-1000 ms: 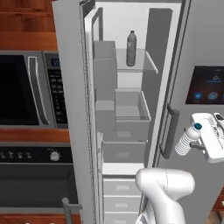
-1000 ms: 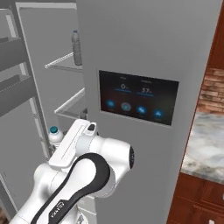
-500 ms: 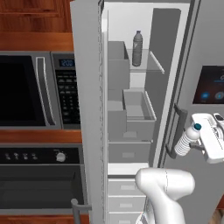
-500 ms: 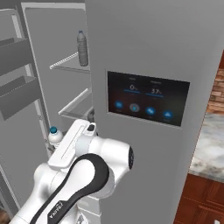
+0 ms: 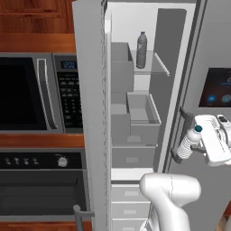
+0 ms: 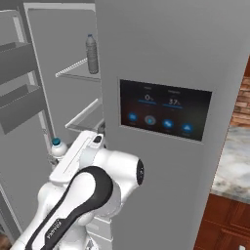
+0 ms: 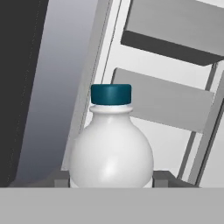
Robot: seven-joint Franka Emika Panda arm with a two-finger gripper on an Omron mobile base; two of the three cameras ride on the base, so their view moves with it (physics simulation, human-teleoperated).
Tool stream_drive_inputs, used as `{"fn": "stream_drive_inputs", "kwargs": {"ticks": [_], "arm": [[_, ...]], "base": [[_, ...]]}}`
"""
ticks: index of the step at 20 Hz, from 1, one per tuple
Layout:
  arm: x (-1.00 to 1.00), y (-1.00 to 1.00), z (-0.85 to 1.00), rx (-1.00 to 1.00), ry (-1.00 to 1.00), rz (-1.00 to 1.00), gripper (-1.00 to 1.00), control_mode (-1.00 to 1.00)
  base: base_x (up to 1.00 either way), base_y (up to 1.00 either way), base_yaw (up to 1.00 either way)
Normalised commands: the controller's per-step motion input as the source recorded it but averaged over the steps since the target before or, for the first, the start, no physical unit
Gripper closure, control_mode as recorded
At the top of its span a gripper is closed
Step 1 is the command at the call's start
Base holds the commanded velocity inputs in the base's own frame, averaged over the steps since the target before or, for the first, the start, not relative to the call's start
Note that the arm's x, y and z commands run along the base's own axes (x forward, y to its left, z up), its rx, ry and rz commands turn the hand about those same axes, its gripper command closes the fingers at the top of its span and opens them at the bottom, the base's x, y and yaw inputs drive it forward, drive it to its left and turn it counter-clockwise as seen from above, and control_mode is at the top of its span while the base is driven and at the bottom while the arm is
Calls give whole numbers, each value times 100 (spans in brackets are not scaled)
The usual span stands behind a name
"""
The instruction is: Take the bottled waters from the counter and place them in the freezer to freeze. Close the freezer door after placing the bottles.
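Note:
My gripper (image 5: 199, 145) is shut on a clear-whitish bottled water (image 5: 188, 144) with a blue cap, held upright in front of the fridge at mid height. In the hand view the bottle (image 7: 111, 151) sits between my fingertips (image 7: 58, 178). From the right base view its cap (image 6: 57, 142) peeks out left of the hand. A darker grey bottled water (image 5: 141, 49) stands on the upper glass shelf of the freezer (image 5: 135, 85), also seen from the right (image 6: 91, 53). The freezer door (image 5: 90, 113) stands wide open. A strip of the marble counter (image 6: 235, 156) shows at far right.
A black microwave (image 5: 31, 92) and oven (image 5: 40, 189) lie left of the open door. The other fridge door with the dark dispenser screen (image 6: 166, 110) is shut, close beside my arm. Grey door bins (image 6: 19, 97) and a grey freezer drawer (image 5: 142, 117) jut out.
The whole picture has shifted as the base moved: the fridge sits further right in both base views. The whitish bottle stays in my grip; the dark bottle stays on its shelf.

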Motion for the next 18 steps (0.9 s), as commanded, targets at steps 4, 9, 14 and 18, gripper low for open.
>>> {"fn": "stream_drive_inputs", "kwargs": {"ticks": [4, 9, 14, 18], "arm": [[50, 66, 9, -15, 9, -45, 100, -100], [55, 30, -43, -3, 9, -67, 100, -100], [32, 27, -53, -1, 19, -63, 100, -100], [13, 39, -44, 2, 14, -41, 100, -100]], "base": [[0, 0, 0], [0, 0, 0], [0, 0, 0], [0, 0, 0]]}}
